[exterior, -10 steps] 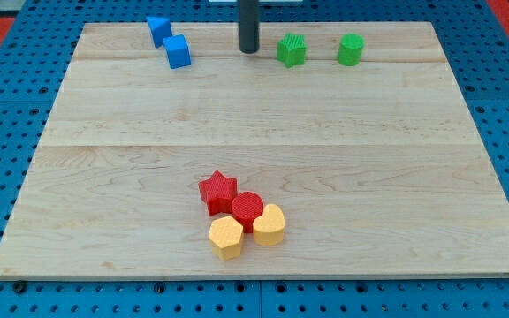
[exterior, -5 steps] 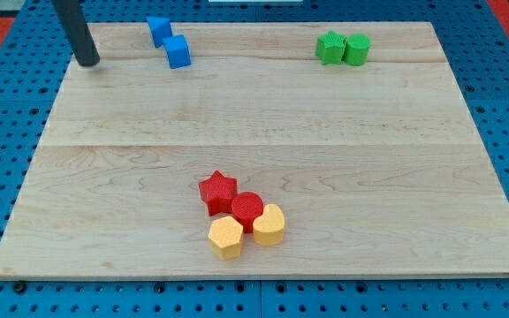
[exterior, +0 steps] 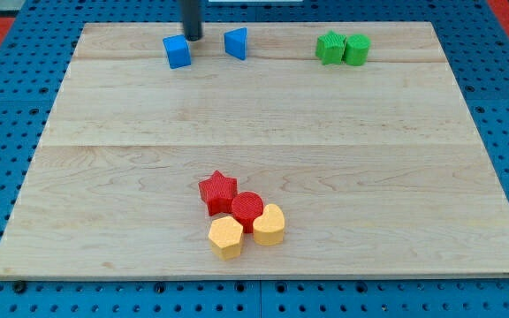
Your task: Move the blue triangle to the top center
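Now the blue triangle (exterior: 235, 42) sits near the view's top edge of the wooden board (exterior: 254, 168), just left of centre. Our tip (exterior: 191, 38) rests between it and the blue cube (exterior: 178, 52), close to the cube and clear of the triangle. We carry no fingers, only the bare rod, holding nothing. We judge the triangle nearly placed; to finish well, we should come straight at its left face and nudge gently rightward, keeping the push centred so it does not spin. Further right, two green blocks (exterior: 343, 48) touch each other. Low on the board cluster a red star (exterior: 217, 192), red cylinder (exterior: 247, 209) and two yellow blocks (exterior: 247, 230). Blue pegboard (exterior: 7, 132) surrounds the board.
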Robot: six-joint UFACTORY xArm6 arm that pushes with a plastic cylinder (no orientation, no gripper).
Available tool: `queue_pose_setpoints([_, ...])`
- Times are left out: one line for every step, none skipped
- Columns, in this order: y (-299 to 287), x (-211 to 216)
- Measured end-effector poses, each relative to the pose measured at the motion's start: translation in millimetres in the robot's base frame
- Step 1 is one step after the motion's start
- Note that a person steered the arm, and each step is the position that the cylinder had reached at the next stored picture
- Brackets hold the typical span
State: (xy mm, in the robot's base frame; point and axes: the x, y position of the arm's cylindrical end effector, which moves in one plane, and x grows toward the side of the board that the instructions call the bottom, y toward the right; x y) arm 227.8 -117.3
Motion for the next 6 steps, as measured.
queue_pose_setpoints([69, 18])
queue_pose_setpoints([126, 18])
queue_pose_setpoints([96, 6])
queue_pose_setpoints([105, 2])
queue_pose_setpoints([109, -2])
queue_pose_setpoints([100, -32])
